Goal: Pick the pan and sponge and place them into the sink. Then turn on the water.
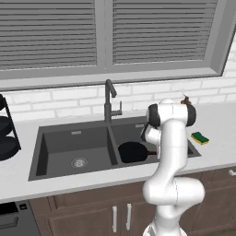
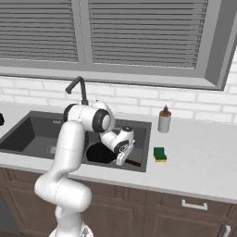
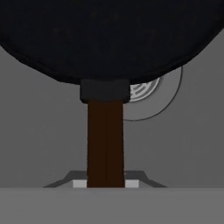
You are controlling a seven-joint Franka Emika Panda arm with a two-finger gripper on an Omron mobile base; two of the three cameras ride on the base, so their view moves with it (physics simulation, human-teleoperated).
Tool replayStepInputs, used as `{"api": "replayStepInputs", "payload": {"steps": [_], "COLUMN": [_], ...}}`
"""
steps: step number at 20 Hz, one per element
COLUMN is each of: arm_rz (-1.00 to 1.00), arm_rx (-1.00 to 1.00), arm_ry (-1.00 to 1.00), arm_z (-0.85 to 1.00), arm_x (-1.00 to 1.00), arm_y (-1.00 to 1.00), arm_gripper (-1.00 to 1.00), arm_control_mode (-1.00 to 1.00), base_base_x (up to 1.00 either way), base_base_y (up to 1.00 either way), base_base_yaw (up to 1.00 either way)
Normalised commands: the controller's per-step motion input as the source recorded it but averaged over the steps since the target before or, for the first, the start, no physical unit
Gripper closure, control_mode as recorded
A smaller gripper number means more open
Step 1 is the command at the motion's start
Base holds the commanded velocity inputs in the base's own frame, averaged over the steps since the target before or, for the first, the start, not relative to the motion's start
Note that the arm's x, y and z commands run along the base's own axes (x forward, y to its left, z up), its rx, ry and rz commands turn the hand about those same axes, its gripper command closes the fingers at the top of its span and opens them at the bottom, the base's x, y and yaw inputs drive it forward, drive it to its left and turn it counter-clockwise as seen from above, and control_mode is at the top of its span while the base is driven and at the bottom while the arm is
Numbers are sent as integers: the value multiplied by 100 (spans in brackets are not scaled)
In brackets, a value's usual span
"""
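pan (image 1: 132, 151) hangs low in the sink (image 1: 60, 152) at frame centre, its handle pinched by the closed gripper (image 2: 121, 159); releasing while tilted could make it clatter against the drain.

Flat, even rendered light with no clear source and no glare. The counter (image 1: 216, 124) reads pale and bright; the sink (image 1: 60, 147) is dim inside, with soft shading below its rim. All pictures are slightly soft and pixelled. In the hand view the pan (image 3: 109, 35) above the drain (image 3: 146, 89) is near-featureless black.
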Motion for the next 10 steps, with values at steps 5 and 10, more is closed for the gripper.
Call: {"api": "replayStepInputs", "payload": {"steps": [5,10], "arm_rz": [0,0], "arm_rx": [-6,-4], "arm_ry": [0,1], "arm_z": [-28,-8], "arm_x": [33,14], "arm_y": [0,0], "arm_gripper": [100,100], "arm_control_mode": [-100,-100], "base_base_x": [0,0], "base_base_y": [0,0], "base_base_yaw": [0,0]}}
